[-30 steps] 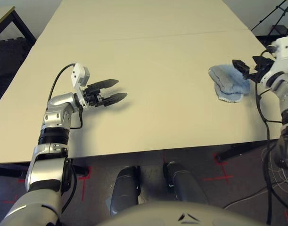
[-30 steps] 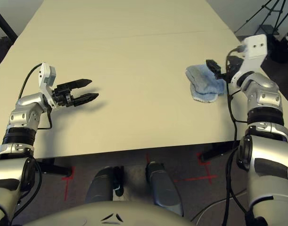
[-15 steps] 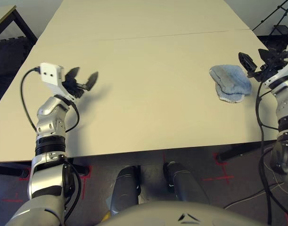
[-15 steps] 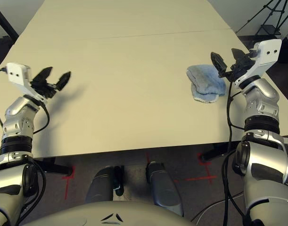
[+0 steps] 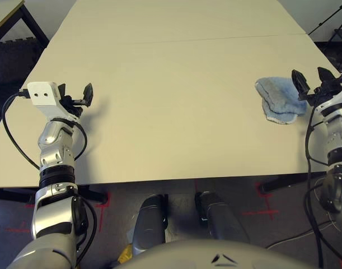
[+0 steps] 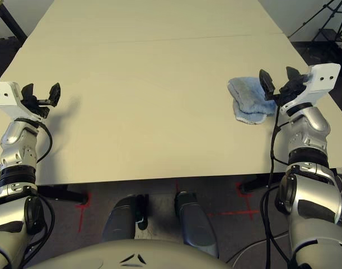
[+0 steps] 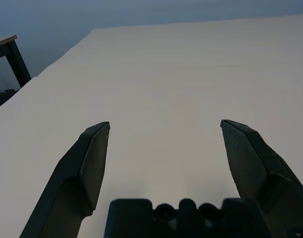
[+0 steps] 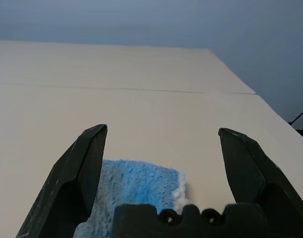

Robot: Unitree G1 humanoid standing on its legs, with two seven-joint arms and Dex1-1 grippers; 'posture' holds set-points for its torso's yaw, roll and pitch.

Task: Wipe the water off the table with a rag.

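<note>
The light blue rag (image 5: 278, 101) lies folded on the pale table (image 5: 176, 101) near its right edge. My right gripper (image 5: 309, 82) hovers just above the rag's right side, open, with nothing between its fingers; in the right wrist view the rag (image 8: 136, 186) lies below and between the two black fingers (image 8: 77, 173). My left gripper (image 5: 75, 92) is raised at the table's left side, open and empty, with bare tabletop (image 7: 161, 89) ahead of it. No water spots show on the table.
A thin seam (image 5: 176, 40) crosses the table at the back. A smaller dark-framed table (image 5: 8, 11) stands at the far left, and a black tripod (image 6: 322, 22) stands beyond the right edge. Cables hang from both wrists.
My left arm has pulled back to the left and tipped upward. My right gripper has barely moved and still hovers just above the rag's right side, with the rag on the table.
</note>
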